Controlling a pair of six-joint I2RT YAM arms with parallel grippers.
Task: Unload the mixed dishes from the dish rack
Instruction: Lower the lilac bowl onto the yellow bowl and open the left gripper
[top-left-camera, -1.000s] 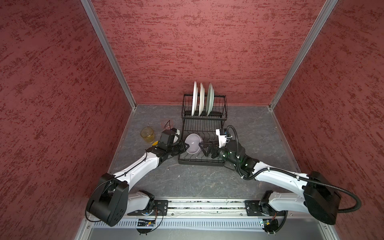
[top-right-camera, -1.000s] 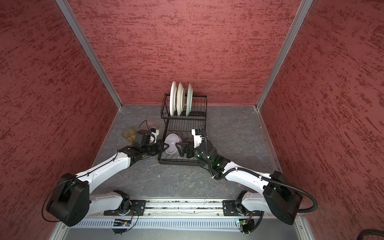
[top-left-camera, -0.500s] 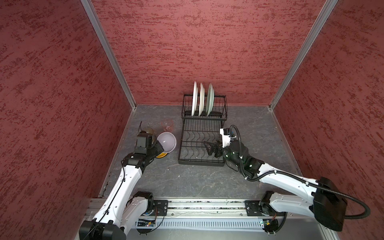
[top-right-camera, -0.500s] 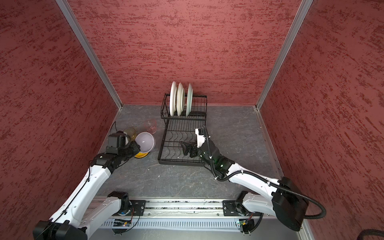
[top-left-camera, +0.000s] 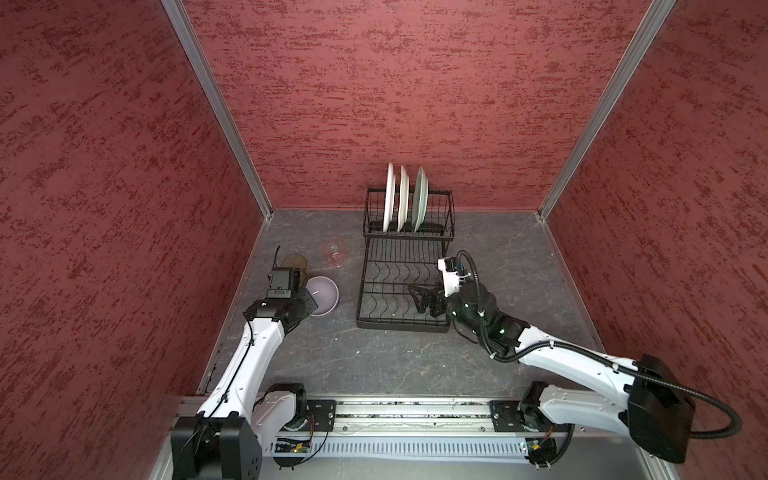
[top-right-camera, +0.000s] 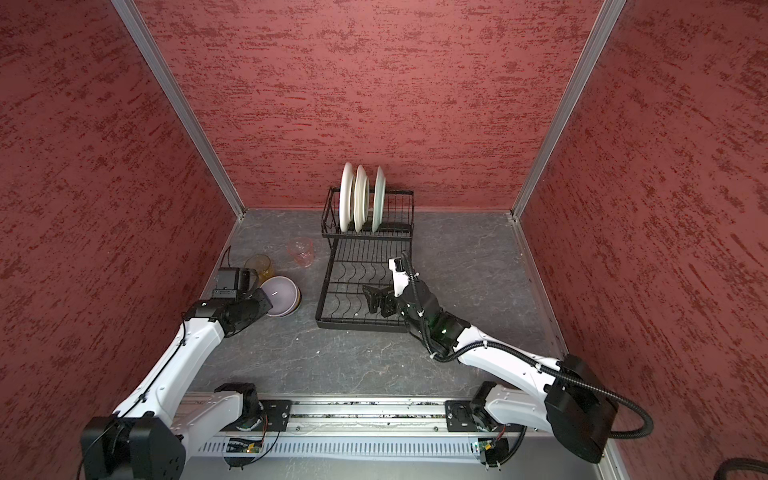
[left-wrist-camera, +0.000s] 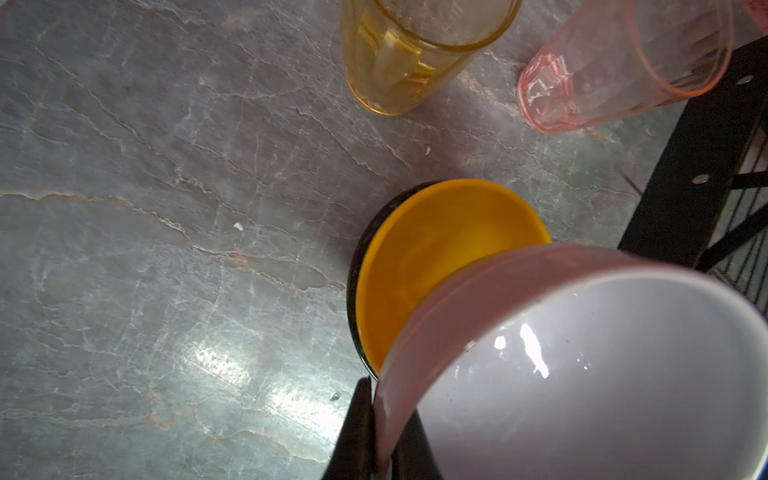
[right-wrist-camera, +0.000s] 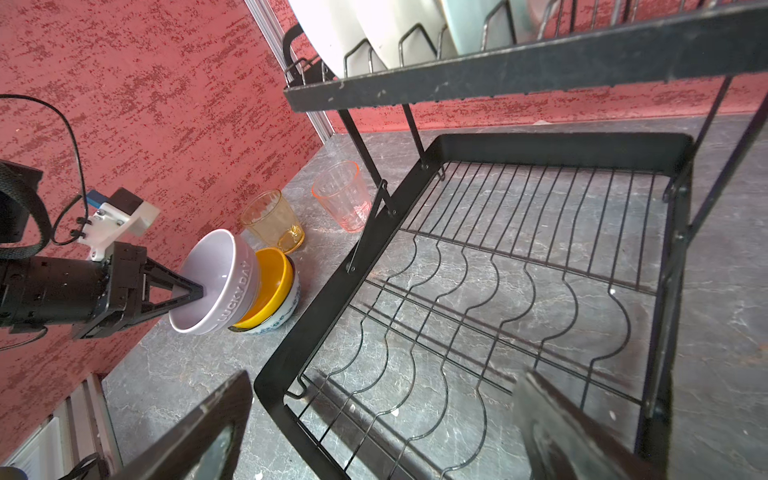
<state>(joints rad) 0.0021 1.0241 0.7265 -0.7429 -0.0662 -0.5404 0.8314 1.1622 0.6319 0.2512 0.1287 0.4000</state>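
– Red walls (top-left-camera: 415, 83) enclosed the grey worktop (top-left-camera: 395, 365) in both top views. Where was the dish rack (top-left-camera: 399, 326)?
– Mid-worktop, with three plates (top-left-camera: 402, 199) upright in its raised back tier at twelve o'clock. Over its lower tier the right fingers (top-left-camera: 422, 299) stood wide apart.
– And the left wrist view?
– There the left fingers (left-wrist-camera: 355, 436) pinched the rim of the lilac bowl (left-wrist-camera: 582, 395), tilted over the yellow bowl (left-wrist-camera: 436, 257).
– Right wrist view?
– Under the yellow one sat the patterned bowl (right-wrist-camera: 278, 322); the amber tumbler (right-wrist-camera: 272, 220) and pink tumbler (right-wrist-camera: 345, 199) stood nearby, all at the rack's nine o'clock.

Lilac bowl (right-wrist-camera: 232, 282), yellow bowl (right-wrist-camera: 272, 282), blue-white patterned bowl (right-wrist-camera: 282, 320) — amber tumbler (right-wrist-camera: 270, 218), pink tumbler (right-wrist-camera: 343, 195) — black rack (right-wrist-camera: 519, 79).
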